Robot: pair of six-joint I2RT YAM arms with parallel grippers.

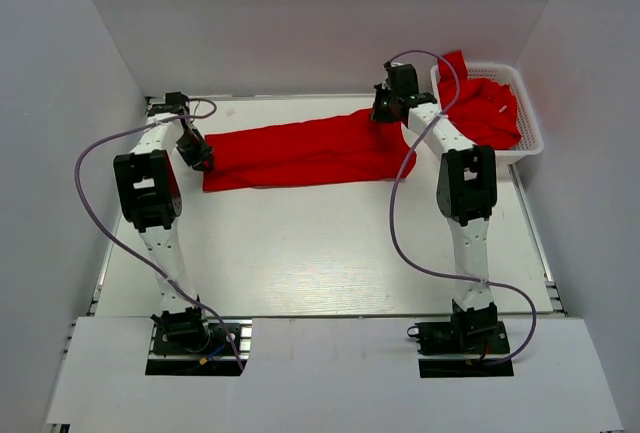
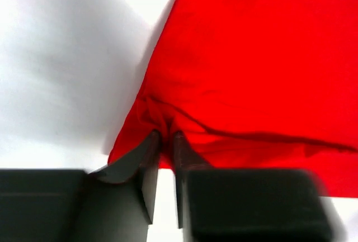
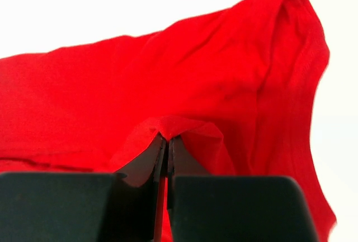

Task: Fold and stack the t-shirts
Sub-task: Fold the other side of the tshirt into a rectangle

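White table, white walls on three sides. Top view: one t-shirt lies in the upper middle of the frame as a long narrow band. Its long axis runs left to right and rises slightly toward the right. I cannot tell which end has the collar. Left gripper sits at the band's left end and right gripper at its right end. Other t-shirts are heaped in the basket at upper right.

Left wrist view: the jaws stand narrowly apart with a pucker of red cloth at their tips. The picture is blurred, so I cannot tell whether they grip it.

Right wrist view: the jaws are pressed together on a small fold of the shirt – a firm pinch.

Risk, my judgement: if one end comes free while the other is clamped, any pull would drag the band askew – bunching it and spoiling the fold line.
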